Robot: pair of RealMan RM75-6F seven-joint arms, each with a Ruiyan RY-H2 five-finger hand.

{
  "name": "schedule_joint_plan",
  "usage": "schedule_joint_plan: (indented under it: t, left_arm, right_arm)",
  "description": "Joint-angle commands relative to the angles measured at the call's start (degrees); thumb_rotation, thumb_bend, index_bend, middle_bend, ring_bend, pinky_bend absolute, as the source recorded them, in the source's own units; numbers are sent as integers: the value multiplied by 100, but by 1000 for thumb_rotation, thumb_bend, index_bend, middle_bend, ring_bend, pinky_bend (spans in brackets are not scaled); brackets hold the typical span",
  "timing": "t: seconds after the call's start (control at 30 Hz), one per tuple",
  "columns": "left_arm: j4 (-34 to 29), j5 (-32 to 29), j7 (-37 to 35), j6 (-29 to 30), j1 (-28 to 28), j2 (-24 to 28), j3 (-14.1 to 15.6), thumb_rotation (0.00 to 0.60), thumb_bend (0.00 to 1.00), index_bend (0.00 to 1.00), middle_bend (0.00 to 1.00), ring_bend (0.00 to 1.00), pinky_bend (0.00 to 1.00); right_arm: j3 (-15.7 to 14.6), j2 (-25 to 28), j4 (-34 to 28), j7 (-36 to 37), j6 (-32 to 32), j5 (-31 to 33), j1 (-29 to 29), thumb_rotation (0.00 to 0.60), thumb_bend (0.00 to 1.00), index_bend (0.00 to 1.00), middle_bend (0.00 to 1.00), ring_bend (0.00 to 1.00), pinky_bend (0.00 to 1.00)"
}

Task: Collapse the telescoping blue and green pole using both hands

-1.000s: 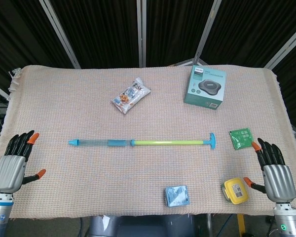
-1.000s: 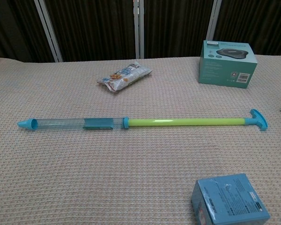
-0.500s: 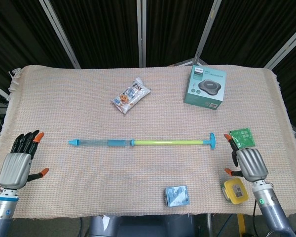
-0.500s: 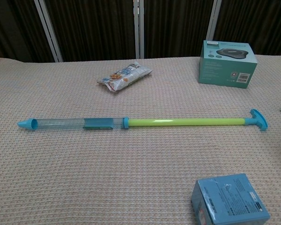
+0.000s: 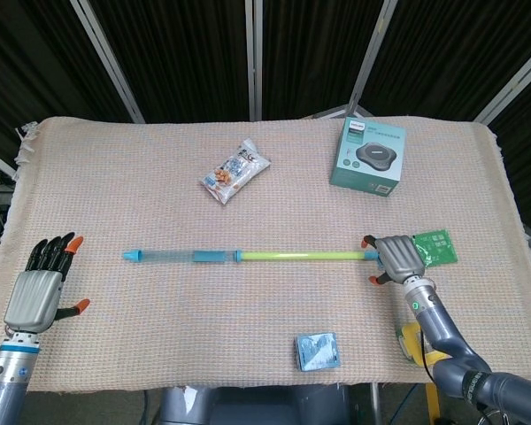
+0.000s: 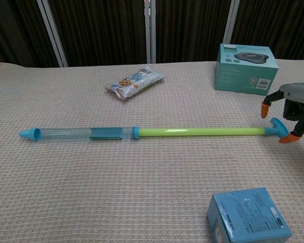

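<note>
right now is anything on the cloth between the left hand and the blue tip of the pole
Nothing visible. Only bare woven cloth lies between the left hand and the blue cone tip of the blue and green telescoping pole. The snack packet sits farther back.

Pole (image 5: 257,256) fully extended, flat, lying left-to-right mid-tabletop; clear-blue tube left, green rod right, blue T-handle (image 6: 278,126).

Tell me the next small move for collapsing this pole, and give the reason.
Probably close the right hand on the pole's blue T-handle: its fingers are spread just above the handle, not yet gripping. The left hand waits open at the table's edge, apart from the pole's blue tip.
</note>
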Motion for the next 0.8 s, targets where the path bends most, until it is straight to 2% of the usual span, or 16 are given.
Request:
schedule_joint_plan:
  t: [0.03,0.27,0.8]
  left_arm:
    - [25,-47,32,-32,-13,-25,-11,600,0,0,0,0,0]
    - [49,-112,100,-62,-28,-69,-20,600,0,0,0,0,0]
    - [110,-227,179,-134,-69,-128,-38,600,0,0,0,0,0]
  right_arm:
    - [7,-238,362,-41,-147,152,146,600,121,458,1000,1000,1000]
    - [-18,-548,848,47,-216,207,251,600,228,468,1000,1000,1000]
    - [-13,-1012,1384,38,-369,344,479,600,247,511,1000,1000,1000]
